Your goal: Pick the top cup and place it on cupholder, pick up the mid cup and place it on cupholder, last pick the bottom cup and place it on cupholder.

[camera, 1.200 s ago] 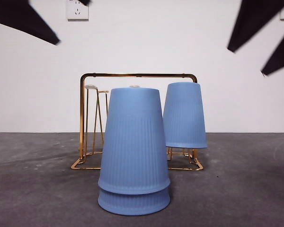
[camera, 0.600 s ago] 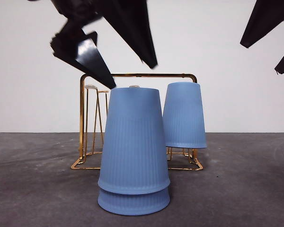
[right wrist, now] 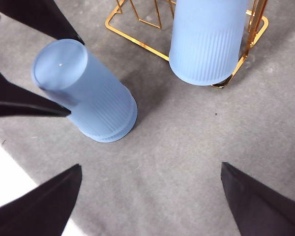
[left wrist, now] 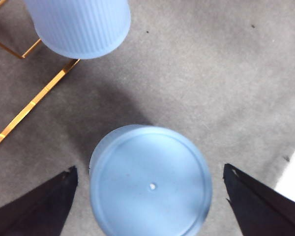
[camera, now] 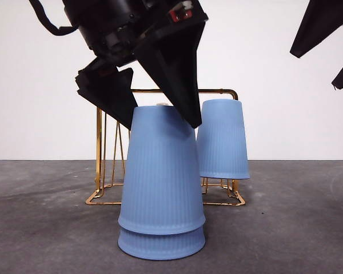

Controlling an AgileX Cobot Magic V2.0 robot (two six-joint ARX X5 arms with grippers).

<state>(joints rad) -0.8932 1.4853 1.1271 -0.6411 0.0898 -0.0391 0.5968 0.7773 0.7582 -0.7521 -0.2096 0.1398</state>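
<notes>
Two blue ribbed cups stand stacked upside down on the grey table; the upper cup [camera: 162,171] covers the bottom cup [camera: 162,245], of which only the rim shows. My left gripper [camera: 160,123] is open, one jaw on each side of the upper cup's flat base [left wrist: 151,182], not touching it. Behind the stack is the gold cupholder [camera: 99,142]. Another blue cup [camera: 222,140] sits upside down on its right side. My right gripper [right wrist: 150,196] is open and empty, high at the right [camera: 314,69].
The cupholder's thin pegs [camera: 115,148] on its left side are bare. A white wall with a socket stands behind the table. In the right wrist view the table's pale edge [right wrist: 10,191] lies near the stack [right wrist: 83,91].
My left gripper has come down from the upper left and now straddles the top of the stack. The cups, the cupholder and the right gripper have stayed where they were.
</notes>
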